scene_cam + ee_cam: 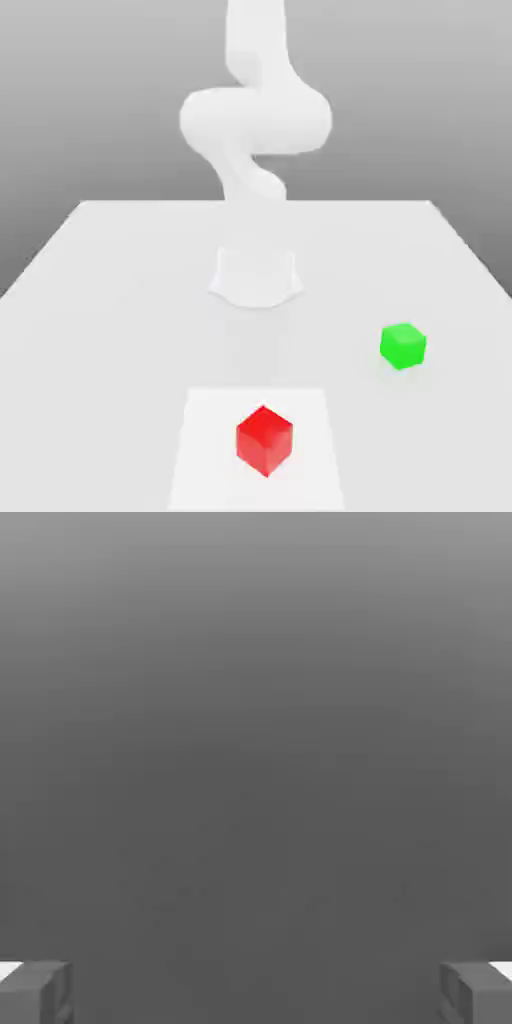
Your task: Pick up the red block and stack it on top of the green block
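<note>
Writing: no brand, label or lettering can be read on the blocks, the arm or the tabletop
Arm: the white Franka arm rises from a round base set on the tabletop's centre line, nearer the far edge than the near one; above the base it narrows, twists into a thick bulging elbow, then runs straight up past the top of the exterior view
Claw: in the hand view the claw shows as two grey fingertips, one at each side of the picture, with a wide gap between them, so it is released and grips nothing; behind them lies plain grey background, and no block sits between the tips
Red block: the red block rests on the tabletop close to the near edge, about midway along it, turned so that one vertical corner faces the exterior camera; it sits on a paler square patch of the surface, roughly at the middle of that patch
Green block: the green block rests on the tabletop toward the exterior view's right edge, farther from the near edge than the red block; it is also turned slightly, with two side faces showing
Relation: the two blocks are well apart, neither touching the other or the base
Tabletop: the tabletop is flat and pale grey-white, its far edge meeting a grey backdrop
</note>
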